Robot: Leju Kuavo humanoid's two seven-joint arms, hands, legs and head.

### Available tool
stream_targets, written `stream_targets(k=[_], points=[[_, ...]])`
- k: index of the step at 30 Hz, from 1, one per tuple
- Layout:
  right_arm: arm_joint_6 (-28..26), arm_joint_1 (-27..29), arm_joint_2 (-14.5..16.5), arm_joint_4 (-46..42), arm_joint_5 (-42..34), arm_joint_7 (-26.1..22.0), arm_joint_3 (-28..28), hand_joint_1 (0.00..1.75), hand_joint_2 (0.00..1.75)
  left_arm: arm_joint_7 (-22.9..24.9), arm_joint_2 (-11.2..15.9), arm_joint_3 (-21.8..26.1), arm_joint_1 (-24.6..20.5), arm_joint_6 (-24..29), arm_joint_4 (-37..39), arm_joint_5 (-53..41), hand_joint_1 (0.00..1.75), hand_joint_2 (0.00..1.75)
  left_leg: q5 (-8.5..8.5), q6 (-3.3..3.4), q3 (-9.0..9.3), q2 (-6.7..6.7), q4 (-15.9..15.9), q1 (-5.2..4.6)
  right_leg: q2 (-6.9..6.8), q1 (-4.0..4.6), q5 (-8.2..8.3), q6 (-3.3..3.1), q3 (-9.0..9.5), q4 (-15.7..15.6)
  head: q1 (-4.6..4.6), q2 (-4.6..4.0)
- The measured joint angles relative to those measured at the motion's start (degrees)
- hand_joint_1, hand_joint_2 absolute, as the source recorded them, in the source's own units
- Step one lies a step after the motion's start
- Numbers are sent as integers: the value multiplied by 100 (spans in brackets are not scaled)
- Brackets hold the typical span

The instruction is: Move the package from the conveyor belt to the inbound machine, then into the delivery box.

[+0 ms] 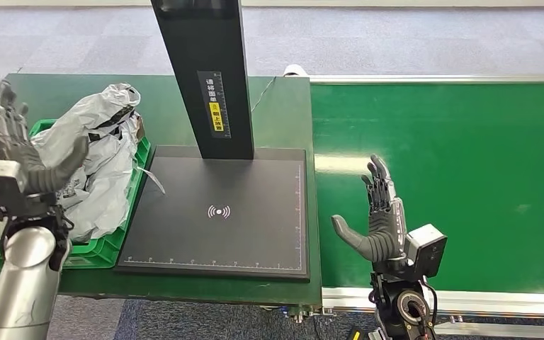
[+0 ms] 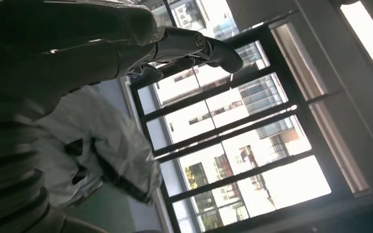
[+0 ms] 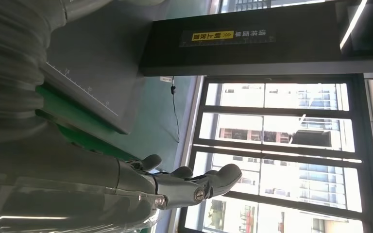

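The package (image 1: 98,159) lies in the delivery box (image 1: 103,249), left of the inbound machine (image 1: 216,212), long axis front-to-back; the left hand (image 1: 21,152) stands just beside it, fingers spread, empty. The right hand (image 1: 377,212), over the conveyor belt (image 1: 467,177), is likewise splayed and holds nothing.

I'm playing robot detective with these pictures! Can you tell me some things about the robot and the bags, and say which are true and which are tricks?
1. The grey package lies in the green delivery box. True.
2. The right hand holds the package. False: it holds nothing, fingers apart, over the conveyor belt.
3. The black inbound machine has a package lying on it. False: its pad is bare.
4. The left hand is beside the package in the box. True.
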Motion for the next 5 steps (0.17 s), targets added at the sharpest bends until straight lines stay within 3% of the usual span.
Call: stream_targets(k=[5], points=[[112,7,2,25,-39,35,33,0,175,-625,-396,-360,845,-741,-72,597,0,175,-4,4,0,0,0,-6,0,-6,0,1,0,-1,0,0]])
